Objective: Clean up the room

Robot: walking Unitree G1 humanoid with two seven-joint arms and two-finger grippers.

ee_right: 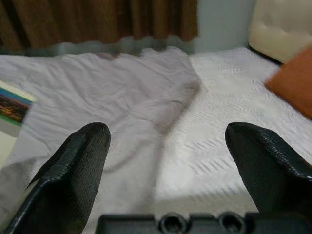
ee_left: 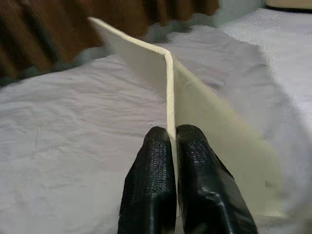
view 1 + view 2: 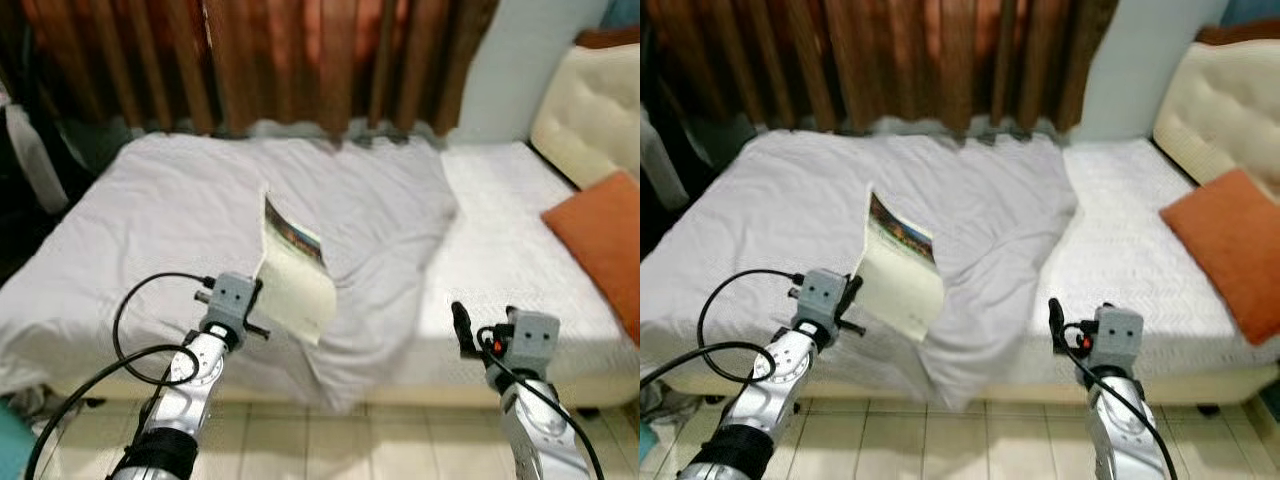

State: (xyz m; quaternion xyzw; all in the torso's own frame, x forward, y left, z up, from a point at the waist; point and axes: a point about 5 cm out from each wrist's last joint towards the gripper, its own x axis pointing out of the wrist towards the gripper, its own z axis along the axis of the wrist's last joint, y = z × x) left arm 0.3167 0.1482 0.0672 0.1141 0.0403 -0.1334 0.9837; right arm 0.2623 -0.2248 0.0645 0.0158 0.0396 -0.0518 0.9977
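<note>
Left pincer (image 2: 173,146) pinches a booklet (image 3: 295,275) upright over the bed (image 3: 150,220), fingertips hidden behind it. Right pincer (image 1: 168,146) spread wide, nothing held. Cover picture blurry.

bed (image 3: 520,270) is standing before brown curtains, white mattress showing | grey sheet (image 3: 200,210) is lying rumpled over the bed's half away from the headboard, its edge hanging toward the floor | orange pillow (image 3: 600,245) is resting near the headboard
</note>
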